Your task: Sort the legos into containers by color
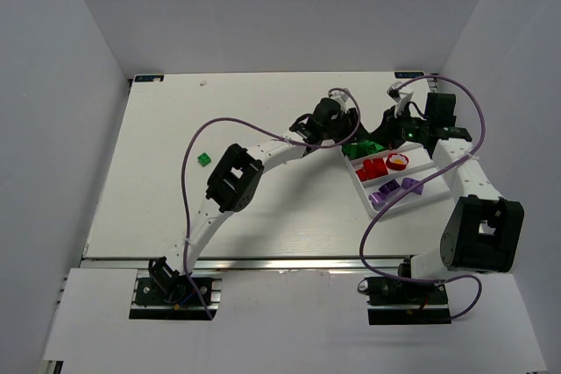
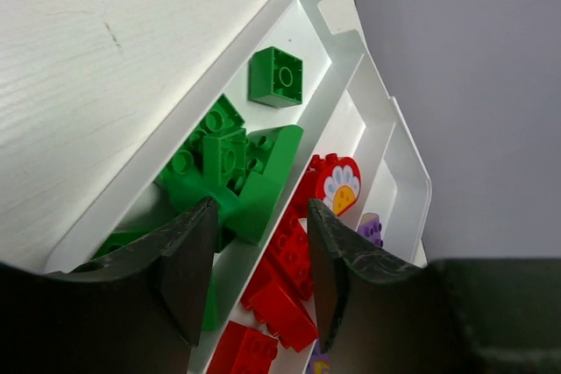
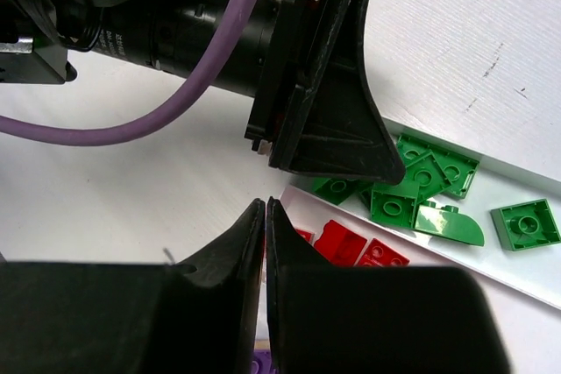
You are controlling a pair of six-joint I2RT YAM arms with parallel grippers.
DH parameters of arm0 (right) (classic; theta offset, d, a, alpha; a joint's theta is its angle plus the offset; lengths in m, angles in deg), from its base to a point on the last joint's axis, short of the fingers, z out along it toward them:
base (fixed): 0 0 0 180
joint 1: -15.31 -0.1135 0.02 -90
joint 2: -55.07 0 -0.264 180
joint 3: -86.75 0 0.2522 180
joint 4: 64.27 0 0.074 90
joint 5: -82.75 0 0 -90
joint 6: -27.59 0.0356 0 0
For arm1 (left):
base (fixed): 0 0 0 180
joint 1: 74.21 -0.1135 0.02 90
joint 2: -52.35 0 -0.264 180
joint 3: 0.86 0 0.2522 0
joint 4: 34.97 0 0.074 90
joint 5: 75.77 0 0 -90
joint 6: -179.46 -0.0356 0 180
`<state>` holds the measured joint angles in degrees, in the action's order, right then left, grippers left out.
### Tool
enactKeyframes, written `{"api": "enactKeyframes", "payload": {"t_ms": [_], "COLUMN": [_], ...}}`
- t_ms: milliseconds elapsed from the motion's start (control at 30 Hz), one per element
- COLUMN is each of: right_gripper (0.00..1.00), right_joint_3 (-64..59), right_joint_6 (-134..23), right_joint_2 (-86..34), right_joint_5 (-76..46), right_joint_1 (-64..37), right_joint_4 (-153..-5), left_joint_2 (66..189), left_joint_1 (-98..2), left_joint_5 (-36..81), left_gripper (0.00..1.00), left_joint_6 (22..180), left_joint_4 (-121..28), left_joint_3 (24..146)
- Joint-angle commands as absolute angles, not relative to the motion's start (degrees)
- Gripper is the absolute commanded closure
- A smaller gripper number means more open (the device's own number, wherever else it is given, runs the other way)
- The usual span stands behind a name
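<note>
- The tray [image 2: 263,28] sits at the far right of the worktop [image 1: 289,216], within reach of both arms. Its three long compartments each take one colour.
- The left gripper [image 2: 260,225] hangs half open and empty over the near end of the green compartment. We judge it is placed there either for a release or to tidy the pile.
- The right gripper [image 3: 266,216] is pinched nearly closed with nothing between its fingers. It is parked above the tray, probably to keep out of the other arm's way.
- Green bricks [image 2: 223,168]: they lie heaped in the outer compartment, with one square brick [image 2: 276,77] apart further along. We count about six or seven, but the overlap makes the number unsure.
- Red bricks [image 2: 285,291]: about four lie in the middle compartment, plus one red flower piece [image 2: 337,183].
- Purple bricks [image 1: 396,188]: roughly three or four lie in the third compartment. They are too small to count firmly.
- One stray green brick [image 1: 203,160] lies on the worktop, well apart from the tray on the left. It looks like the only brick left unsorted, so the task seems nearly done.
</note>
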<state>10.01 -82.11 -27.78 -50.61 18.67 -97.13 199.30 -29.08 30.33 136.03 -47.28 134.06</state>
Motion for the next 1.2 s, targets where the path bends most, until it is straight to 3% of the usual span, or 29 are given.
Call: {"api": "enactKeyframes", "payload": {"t_ms": [0, 133, 167, 267, 300, 333, 367, 400, 433, 700, 900, 1067, 1167], "right_gripper": [0.91, 0.81, 0.71, 0.52, 0.4, 0.35, 0.25, 0.19, 0.11, 0.11, 0.14, 0.13, 0.12], "right_joint_3": [9.53, 8.75, 8.66, 7.52, 7.16, 6.81, 6.11, 5.5, 4.79, -2.23, -21.28, -44.28, -51.98], "right_joint_6": [-82.01, -83.58, -84.11, -87.36, -88.15, -88.95, -91.04, -92.45, -93.86, -93.36, -75.17, -62.52, -57.85], "right_joint_2": [-26.32, -26.23, -26.32, -26.58, -26.67, -26.67, -27.1, -27.46, -28.5, -40.53, -58.81, -76.81, -84.66], "right_joint_5": [-52.08, -53.66, -55.14, -59.09, -59.89, -60.68, -61.39, -61.4, -60.44, -42.95, -29.42, -20.28, -15.62], "right_joint_1": [18.83, 18.91, 18.91, 18.83, 18.48, 18.13, 17.51, 15.68, 14.36, -12.42, -27.28, -35.21, -38.21], "right_joint_4": [-95.61, -96.75, -97.1, -98.68, -98.69, -98.78, -99.04, -99.91, -100.61, -100.54, -95.61, -94.48, -90.88], "left_joint_2": [197.11, 191.84, 190.0, 179.64, 176.65, 170.27, 166.9, 163.56, 157.35, 130.88, 119.42, 110.54, 106.93], "left_joint_1": [-29.12, -29.91, -30.61, -32.97, -33.68, -34.47, -36.22, -37.19, -39.47, -50.12, -52.15, -52.23, -52.23], "left_joint_5": [28.47, 24.01, 22.95, 18.92, 17.68, 15.14, 14.16, 12.49, 11.96, 5.55, 0.0, -4.66, -6.5], "left_gripper": [0.45, 0.45, 0.45, 0.43, 0.39, 0.34, 0.13, 0.02, 0.02, 0.02, 0.02, 0.02, 0.02], "left_joint_6": [134.91, 131.92, 131.57, 130.25, 129.72, 128.94, 128.58, 128.23, 127.96, 124.27, 123.65, 127.87, 129.1], "left_joint_4": [-48.38, -50.57, -50.31, -48.73, -47.25, -47.15, -47.15, -47.06, -47.32, -62.67, -70.16, -72.02, -73.86], "left_joint_3": [136.56, 134.55, 130.71, 121.74, 114.83, 111.2, 107.59, 100.25, 96.78, 77.07, 75.13, 72.23, 71.61]}}
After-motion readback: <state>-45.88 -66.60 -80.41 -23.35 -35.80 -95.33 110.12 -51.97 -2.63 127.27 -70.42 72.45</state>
